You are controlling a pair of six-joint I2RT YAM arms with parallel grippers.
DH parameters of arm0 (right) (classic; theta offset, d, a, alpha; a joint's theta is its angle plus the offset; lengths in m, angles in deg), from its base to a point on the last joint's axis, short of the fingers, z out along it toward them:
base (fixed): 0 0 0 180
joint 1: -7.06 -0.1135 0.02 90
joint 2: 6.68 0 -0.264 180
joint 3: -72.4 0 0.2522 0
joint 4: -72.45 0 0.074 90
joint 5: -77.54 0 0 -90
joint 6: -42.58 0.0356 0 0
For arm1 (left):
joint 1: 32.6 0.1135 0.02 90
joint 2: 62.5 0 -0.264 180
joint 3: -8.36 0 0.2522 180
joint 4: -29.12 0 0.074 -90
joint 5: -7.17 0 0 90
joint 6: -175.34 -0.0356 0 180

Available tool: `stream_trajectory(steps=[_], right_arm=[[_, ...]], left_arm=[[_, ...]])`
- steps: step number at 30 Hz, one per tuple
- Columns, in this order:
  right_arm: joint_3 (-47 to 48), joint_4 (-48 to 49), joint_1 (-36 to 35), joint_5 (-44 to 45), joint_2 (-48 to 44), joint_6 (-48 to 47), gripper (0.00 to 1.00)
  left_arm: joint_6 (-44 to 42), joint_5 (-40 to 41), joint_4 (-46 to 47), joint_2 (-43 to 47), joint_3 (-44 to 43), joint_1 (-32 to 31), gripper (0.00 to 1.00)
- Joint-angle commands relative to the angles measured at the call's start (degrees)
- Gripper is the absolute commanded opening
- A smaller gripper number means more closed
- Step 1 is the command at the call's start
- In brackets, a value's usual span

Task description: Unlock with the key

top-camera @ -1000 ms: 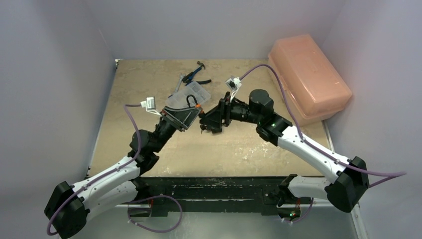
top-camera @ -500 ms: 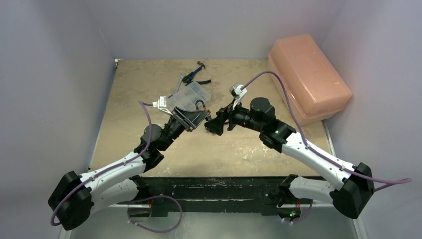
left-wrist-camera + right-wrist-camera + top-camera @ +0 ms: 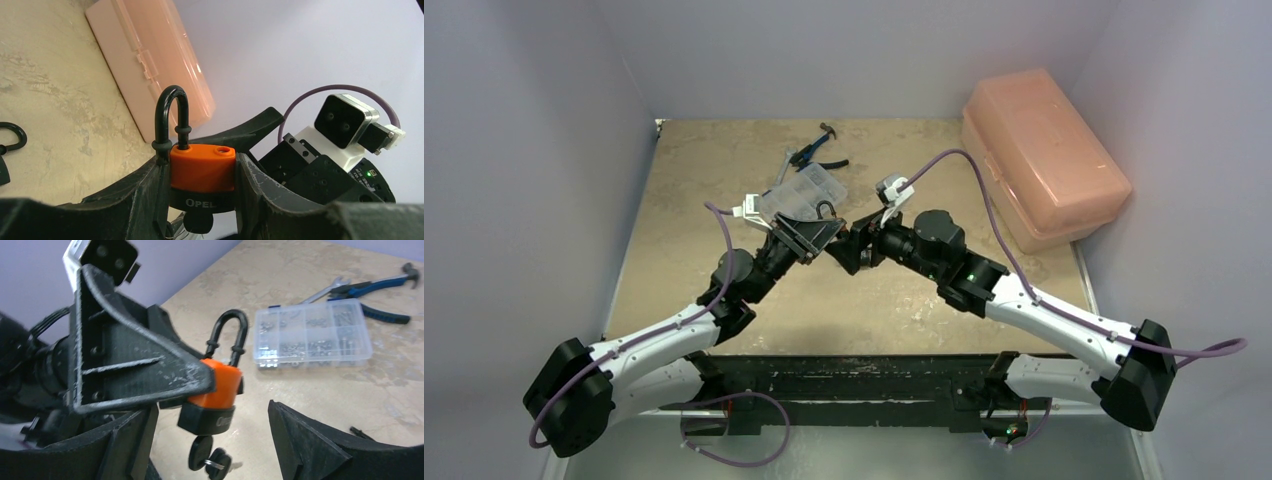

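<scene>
Padlock [image 3: 217, 382]: left gripper [image 3: 200, 172] clamps its orange body.
Key [image 3: 205, 455]: seated underneath.
Right gripper [image 3: 212, 435]: wide, empty; I'd pinch the key head squarely, then twist.

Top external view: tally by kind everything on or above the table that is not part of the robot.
Padlock: 1
Pink lidded bin: 1
Clear compartment box: 1
Pliers: 1
Spanner: 1
Hammer: 1
Total: 6
</scene>
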Motion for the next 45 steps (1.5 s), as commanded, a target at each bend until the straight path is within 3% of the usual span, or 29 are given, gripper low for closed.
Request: stream_trajectory(steps=[1,15,23,33,37,38,41,42,43,45], right_arm=[[-0.5,5.8,-0.6,8.7,0.0,1.5,0.87],[-4.0,18.4,-3.6,16.9,4.1,3.2,0.73],[-5.3,21.7,-5.4,21.1,4.7,2.2,0.45],[-7.5,25.2,-5.6,16.0,3.6,-0.1,0.03],[-8.1,25.1,-5.6,15.6,2.5,0.1,0.00],[-8.6,25.1,-5.6,15.7,2.1,0.2,0.00],[-9.6,25.0,-5.6,16.5,0.8,0.3,0.00],[-10.0,24.9,-5.6,16.7,0.2,0.4,0.00],[-10.4,24.8,-5.6,16.8,-0.4,0.6,0.00],[-11.1,24.7,-5.6,17.1,-1.1,0.8,0.00]], left_arm=[[1.9,0.9,4.9,0.6,-0.3,-0.3,0.00],[7.7,1.3,9.5,-1.5,1.4,-0.3,0.00],[8.4,1.5,8.6,-1.3,1.9,-0.3,0.00],[8.1,2.0,8.7,-0.9,3.1,-0.3,0.00],[7.5,2.1,9.1,-0.9,3.8,-0.3,0.00],[7.3,2.3,9.0,-0.8,4.0,-0.3,0.07],[6.9,3.3,8.9,-0.4,5.2,-0.3,0.40],[7.0,3.7,8.6,-0.1,5.6,-0.3,0.54],[6.9,4.2,7.9,0.3,5.8,-0.3,0.76],[6.8,4.6,5.9,1.2,6.0,-0.3,0.89]])
